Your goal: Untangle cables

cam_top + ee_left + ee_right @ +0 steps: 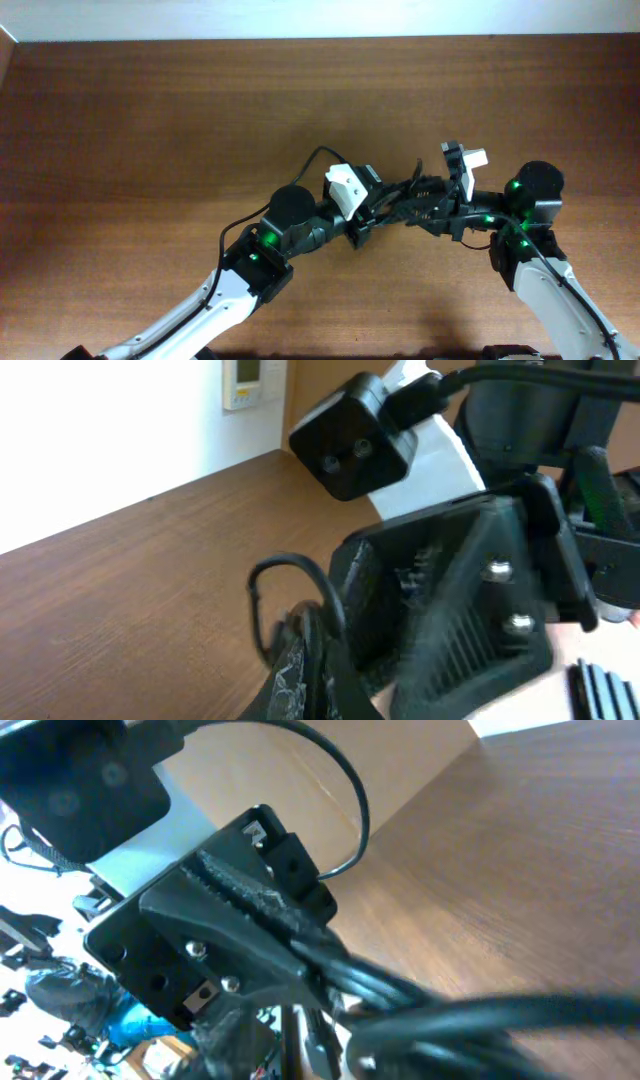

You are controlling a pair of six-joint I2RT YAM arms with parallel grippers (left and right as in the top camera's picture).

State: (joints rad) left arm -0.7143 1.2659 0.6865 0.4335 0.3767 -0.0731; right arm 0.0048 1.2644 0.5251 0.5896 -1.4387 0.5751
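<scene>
Left gripper (pixel 383 210) first: we read its jaws as pressed together. In the right wrist view black strands run out from between them, so we take it as clamped on the cables (pixel 361 820). Our right gripper (pixel 418 204) faces it from the right, tips almost meeting it over the middle of the table (pixel 150 120). Whether its jaws are apart or closed on a strand we cannot tell, since the views are blurred and crowded there. The cables sit bunched between the two grippers, with one thin loop arching up by the right gripper's fingers. No plug ends show clearly to us in any view.

As for progress, we judge the work to be in its early or middle part. No single free cord lies laid out on the table, and the strands we see run together in one dark bunch between the fingers. What is left, we think, is to draw a strand out of the bunch, separate the cords and set each down apart.
</scene>
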